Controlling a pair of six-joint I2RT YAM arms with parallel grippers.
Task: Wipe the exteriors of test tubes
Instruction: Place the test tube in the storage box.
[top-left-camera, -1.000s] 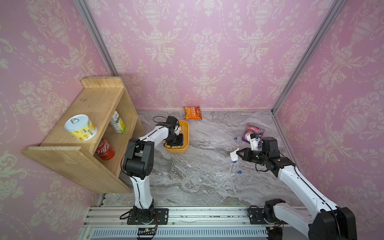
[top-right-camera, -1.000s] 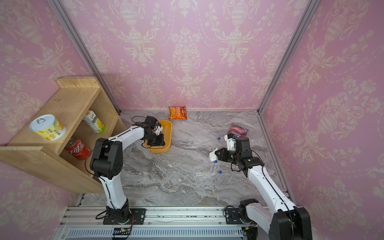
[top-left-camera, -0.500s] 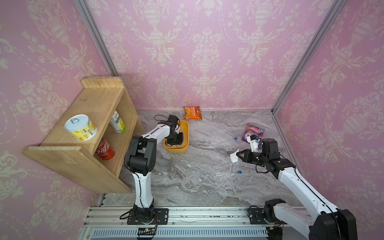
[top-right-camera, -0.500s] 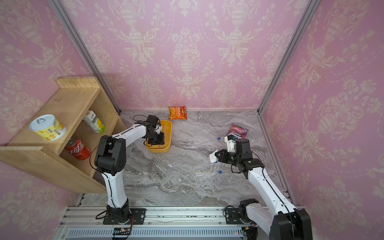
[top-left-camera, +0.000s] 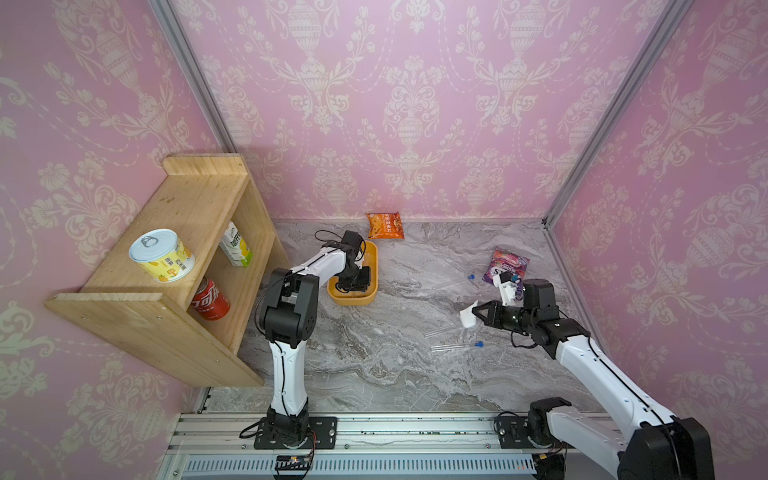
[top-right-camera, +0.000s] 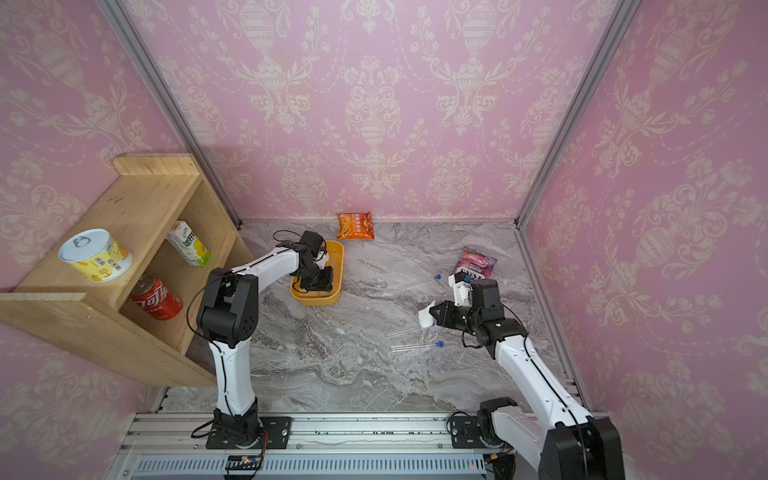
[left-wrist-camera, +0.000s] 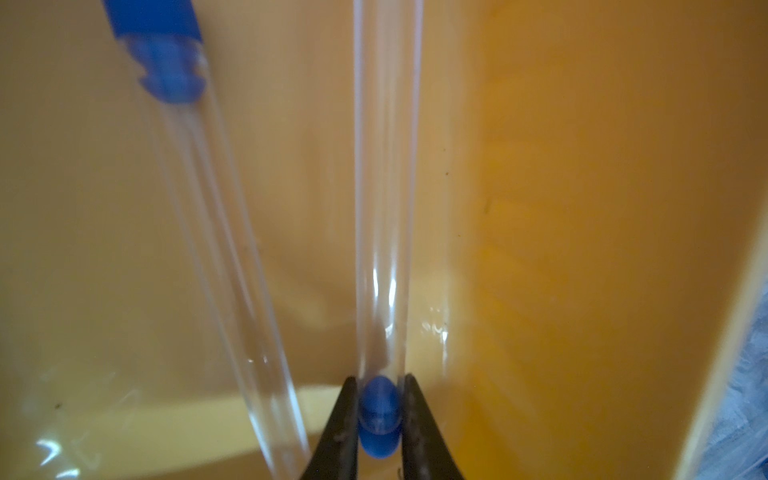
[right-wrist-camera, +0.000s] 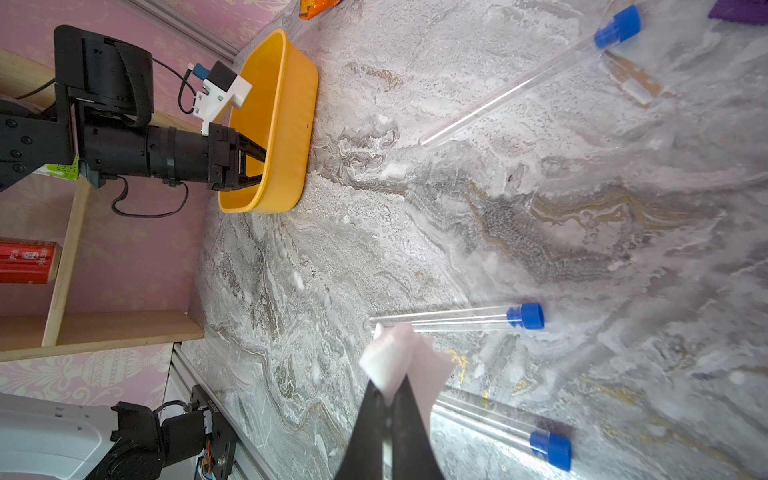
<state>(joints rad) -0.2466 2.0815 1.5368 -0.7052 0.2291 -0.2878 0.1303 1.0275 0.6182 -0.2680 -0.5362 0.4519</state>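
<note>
My left gripper (left-wrist-camera: 379, 399) reaches into the orange tub (top-left-camera: 372, 296) and is shut on the blue-capped end of a clear test tube (left-wrist-camera: 382, 208). A second test tube (left-wrist-camera: 216, 232) lies beside it on the tub's floor. In both top views the left gripper (top-left-camera: 353, 286) hides these tubes. My right gripper (right-wrist-camera: 388, 399) is shut on a white folded wipe (right-wrist-camera: 399, 361) and hovers over the marble table. Three test tubes lie on the table: one just past the wipe (right-wrist-camera: 449, 322), one under the gripper (right-wrist-camera: 490, 419), one farther off (right-wrist-camera: 519, 79).
A wooden shelf (top-left-camera: 199, 199) stands at the left with a yellow tin (top-left-camera: 162, 255), a carton (top-left-camera: 237, 249) and a red soda can (top-left-camera: 210, 299). An orange snack bag (top-left-camera: 385, 225) lies by the back wall. A purple snack bag (top-left-camera: 505, 266) lies behind the right gripper.
The left arm's elbow has shifted slightly while its gripper stays in the tub. The right gripper with the wipe has barely moved.
</note>
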